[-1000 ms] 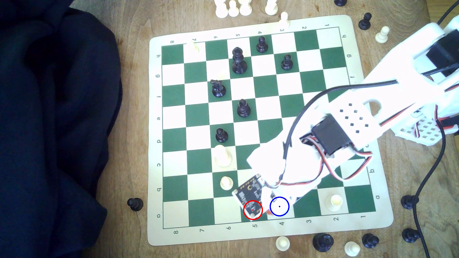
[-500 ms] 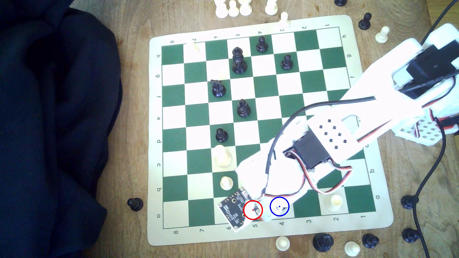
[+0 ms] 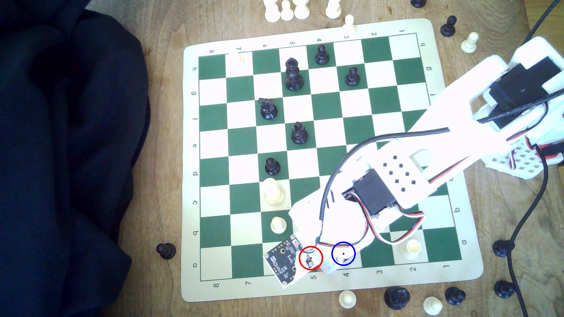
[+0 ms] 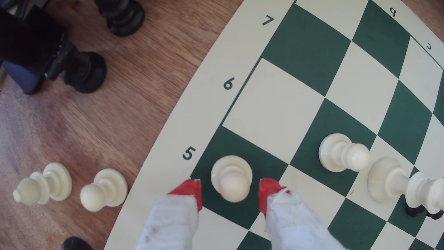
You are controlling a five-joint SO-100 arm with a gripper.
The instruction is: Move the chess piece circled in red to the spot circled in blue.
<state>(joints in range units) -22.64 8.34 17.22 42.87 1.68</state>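
White printed arm reaches in from the exterior view's right, across the green-and-cream roll-up chess board (image 3: pixel 457 274) lying on the wood-grain table (image 3: pixel 164 152).

Claw (image 4: pixel 230 192): two white-wrapped fingers with red tips (image 4: pixel 189 191), spread apart. The red tips sit on either side of the small cream-white pawn with round base and ball head (image 4: pixel 231 178), a visible gap between each tip and the piece, neither touching. In the exterior view the claw (image 3: pixel 325 265) is low over the board's near edge row, next to the black camera circuit board (image 3: pixel 282 262) on the wrist.

Pawn: upright on the dark green square beside the printed "5" on the board's margin, base fully inside that square. In the exterior view this square carries the red ring; the pawn itself is hidden under the wrist there.

Cream-white board square marked with the thin blue circle and dot (image 3: pixel 343 253): the neighbouring square in the same edge row, toward the exterior view's right of the pawn's square, above the printed "4". Partly covered by the arm.

Other pieces by the pawn: a second cream pawn (image 4: pixel 343 153) one rank further in and one file over, and a taller cream piece (image 4: pixel 403 182) beyond it. Off the board past the "5" margin, two cream pieces (image 4: pixel 72 186) stand on the table.
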